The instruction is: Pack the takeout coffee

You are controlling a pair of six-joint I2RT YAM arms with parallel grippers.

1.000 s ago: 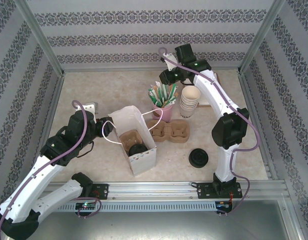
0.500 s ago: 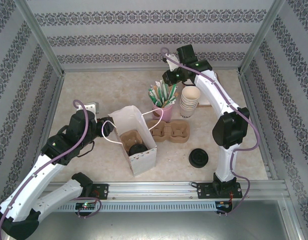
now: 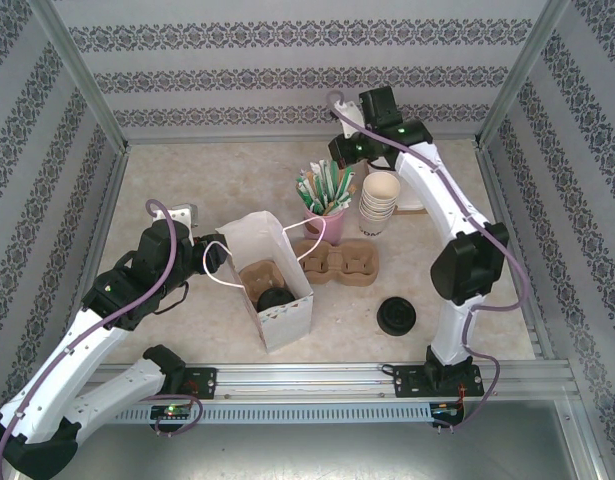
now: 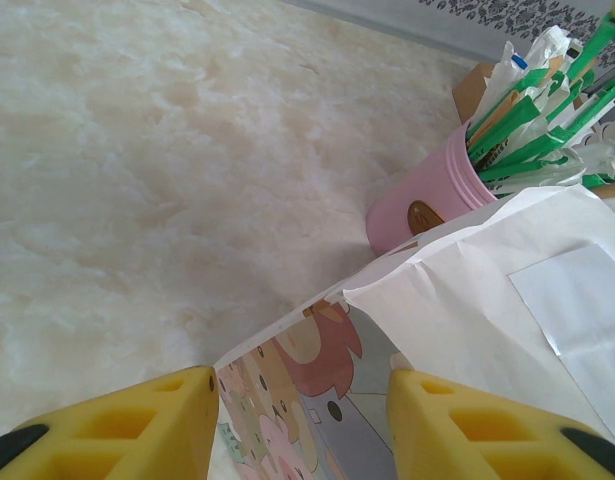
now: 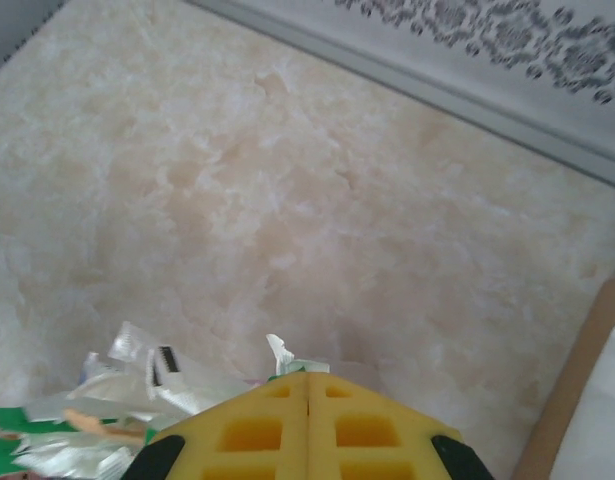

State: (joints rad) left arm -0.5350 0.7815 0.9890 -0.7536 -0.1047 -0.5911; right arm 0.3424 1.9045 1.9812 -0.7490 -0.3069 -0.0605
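From above, takeout coffee inside the paper bag.

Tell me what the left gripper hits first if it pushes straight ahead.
The white paper bag: its edge sits between the left gripper's fingers. The pink straw cup stands beyond it, though depth is unclear.

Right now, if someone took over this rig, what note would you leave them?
Left gripper: open, jaws astride the bag's rim.
Right gripper: shut, over the packets in the pink cup; I cannot tell if it pinches one.
Coffee: in the carrier inside the bag.
Done: coffee looks bagged.
Left: probably add a packet if wanted, then let go of the bag.
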